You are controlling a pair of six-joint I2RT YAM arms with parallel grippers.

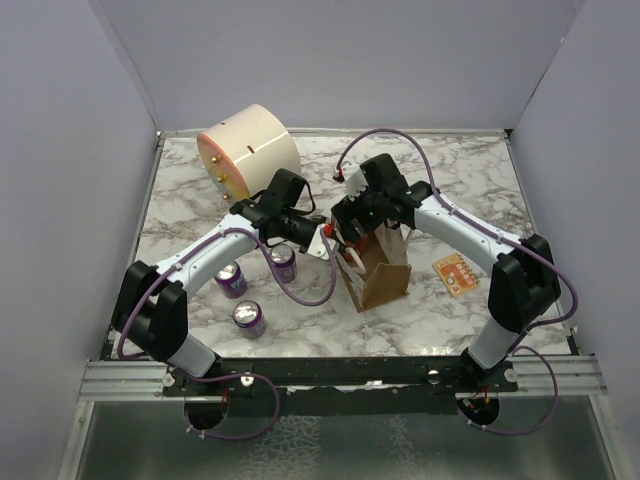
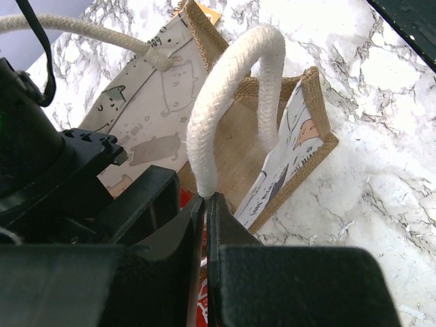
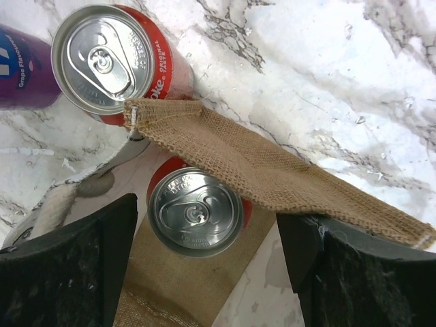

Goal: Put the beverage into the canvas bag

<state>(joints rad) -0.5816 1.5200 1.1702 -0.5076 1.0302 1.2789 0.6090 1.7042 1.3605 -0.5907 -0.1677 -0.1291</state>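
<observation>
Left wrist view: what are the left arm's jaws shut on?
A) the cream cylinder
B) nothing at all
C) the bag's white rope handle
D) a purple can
C: the left gripper has its jaws pinched together on the lower end of the white rope handle, which loops up from the canvas bag.

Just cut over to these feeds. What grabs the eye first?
Both arms meet over the canvas bag mid-table: the left end effector is pinched shut on a white rope handle. The right end effector hangs open over a red can inside the bag. Three purple cans stand at front left.
</observation>
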